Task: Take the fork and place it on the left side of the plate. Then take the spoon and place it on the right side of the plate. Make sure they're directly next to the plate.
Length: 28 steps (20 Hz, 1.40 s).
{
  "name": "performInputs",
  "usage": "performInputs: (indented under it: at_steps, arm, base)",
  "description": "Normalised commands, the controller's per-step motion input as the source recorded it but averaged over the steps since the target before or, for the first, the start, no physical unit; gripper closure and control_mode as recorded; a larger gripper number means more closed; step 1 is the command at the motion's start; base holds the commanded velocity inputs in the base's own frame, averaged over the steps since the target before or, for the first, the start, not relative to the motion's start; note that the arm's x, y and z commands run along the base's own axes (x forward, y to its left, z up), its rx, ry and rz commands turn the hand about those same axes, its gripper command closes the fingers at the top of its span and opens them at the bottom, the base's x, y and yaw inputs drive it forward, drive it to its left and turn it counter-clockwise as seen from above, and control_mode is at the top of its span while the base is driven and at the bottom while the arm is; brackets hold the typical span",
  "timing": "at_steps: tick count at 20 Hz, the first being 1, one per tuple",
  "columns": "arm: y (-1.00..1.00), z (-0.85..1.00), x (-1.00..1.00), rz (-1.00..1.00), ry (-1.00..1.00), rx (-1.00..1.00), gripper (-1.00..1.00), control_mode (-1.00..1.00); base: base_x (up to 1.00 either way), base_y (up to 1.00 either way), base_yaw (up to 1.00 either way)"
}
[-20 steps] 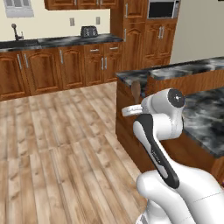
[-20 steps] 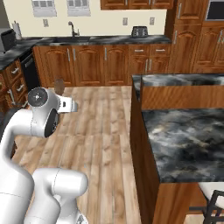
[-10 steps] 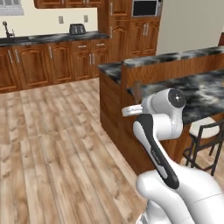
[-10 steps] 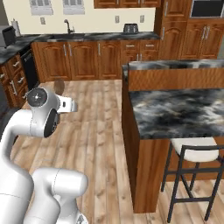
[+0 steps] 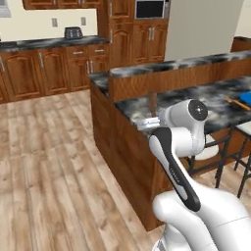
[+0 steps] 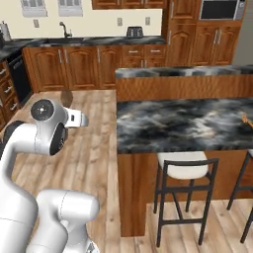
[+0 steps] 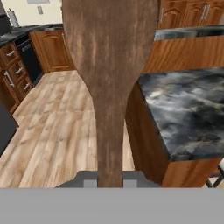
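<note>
A wood-floored kitchen held a marble-topped island (image 5: pixel 196 98). From the left base, the spoon (image 5: pixel 152 103) stood upright above the arm's wrist, while the blue plate (image 5: pixel 245 98) and orange fork (image 5: pixel 237 103) lay far right on the counter. From the right base, the spoon's bowl (image 6: pixel 66 97) rose beside the arm. Hand view: gripper (image 7: pixel 110 183) clamped on the spoon's handle (image 7: pixel 109 144).

Home kitchen, wooden cabinets (image 6: pixel 79 66), marble island counter (image 6: pixel 183 123), microwave (image 5: pixel 149 9), toaster (image 5: pixel 73 33), bar stools (image 6: pixel 185 190)
</note>
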Motion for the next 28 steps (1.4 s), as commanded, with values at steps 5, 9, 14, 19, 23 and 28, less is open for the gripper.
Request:
performInputs:
  at_steps: [5, 9, 14, 19, 23, 28]
  arm:
    - [0.00, 0.00, 0.00, 0.00, 0.00, 0.00, 1.00, 1.00]
    - [0.00, 0.00, 0.00, 0.00, 0.00, 0.00, 1.00, 1.00]
    - [0.00, 0.00, 0.00, 0.00, 0.00, 0.00, 1.00, 1.00]
    - [0.00, 0.00, 0.00, 0.00, 0.00, 0.00, 1.00, 1.00]
    - [0.00, 0.00, 0.00, 0.00, 0.00, 0.00, 1.00, 1.00]
    - [0.00, 0.00, 0.00, 0.00, 0.00, 0.00, 1.00, 1.00]
  base:
    - [0.00, -0.94, 0.00]
    - [0.07, -0.98, 0.00]
    - [0.20, -1.00, 0.00]
    - [0.32, -1.00, 0.00]
    - [0.38, -1.00, 0.00]
    - [0.37, -1.00, 0.00]
